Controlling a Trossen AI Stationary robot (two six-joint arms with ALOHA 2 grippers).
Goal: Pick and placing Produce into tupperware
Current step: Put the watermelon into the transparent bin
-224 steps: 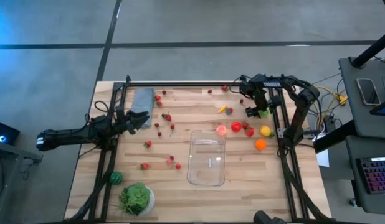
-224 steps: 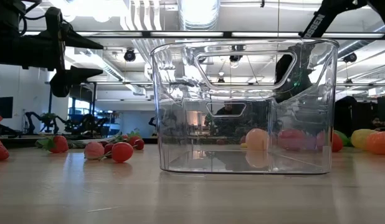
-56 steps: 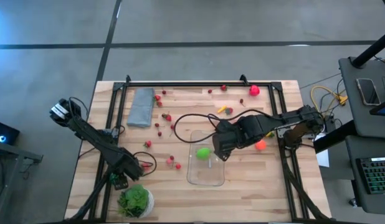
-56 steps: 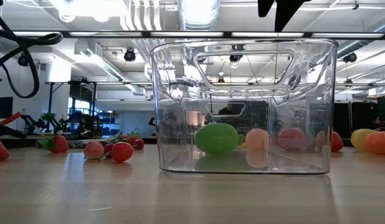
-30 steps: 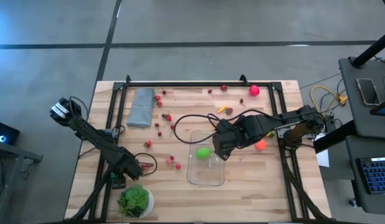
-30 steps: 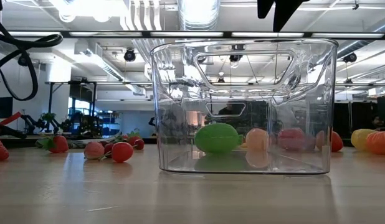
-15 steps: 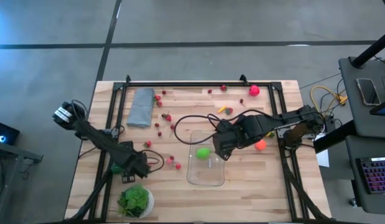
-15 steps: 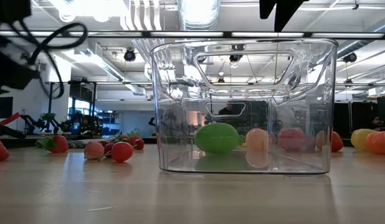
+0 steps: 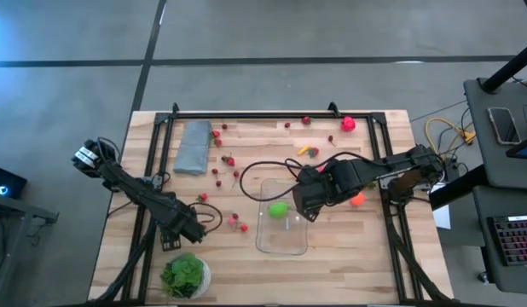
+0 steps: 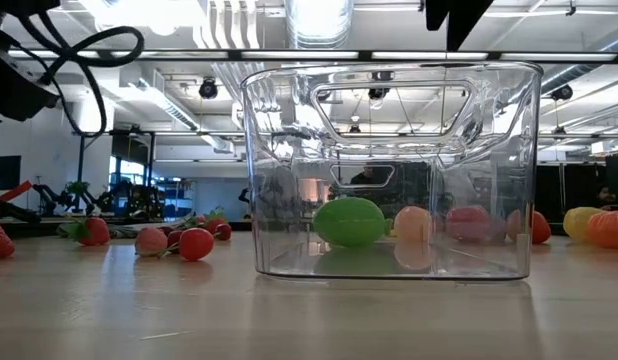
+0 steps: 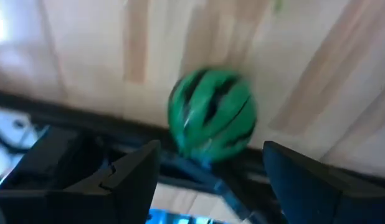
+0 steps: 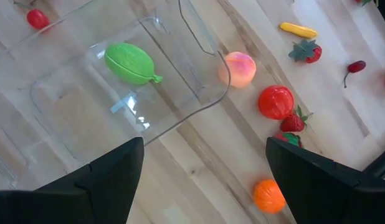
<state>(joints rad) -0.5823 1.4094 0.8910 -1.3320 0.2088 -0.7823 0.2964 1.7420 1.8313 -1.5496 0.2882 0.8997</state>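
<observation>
Landmark = tupperware (image 9: pixel 282 217), open top, sitting mid-table on the wooden table (image 9: pixel 349 256).

Inside it: one green produce piece (image 9: pixel 279 208), lying on the floor near the far end wall.

Right gripper (image 9: pixel 308 203) hangs above the tupperware's far right corner, jaws spread wide, holding nothing; the wrist view looks down between the fingers (image 12: pixel 99 180) at the container and the green piece (image 12: pixel 130 62).

Left gripper (image 9: pixel 185 232) is well left of the tupperware, near the table's left rail. Jaws wide apart; the striped green ball (image 11: pixel 211 113) sits between and ahead of them. Contact: cannot tell, view blurred.

Room to move: bare wood on the tupperware's near side and to its right. Left side has scattered red berries (image 9: pixel 238 224), the closest ones near its left wall.

Just off the far right corner: a pink peach (image 12: pixel 240 67), a red tomato (image 12: pixel 276 101), an orange piece (image 12: pixel 268 194). Farther back is a yellow piece (image 12: pixel 298 29).

Potted plant (image 9: pixel 186 275) is at the near left table corner, and a grey-blue cloth (image 9: pixel 194 146) at the far left. No readable writing.
</observation>
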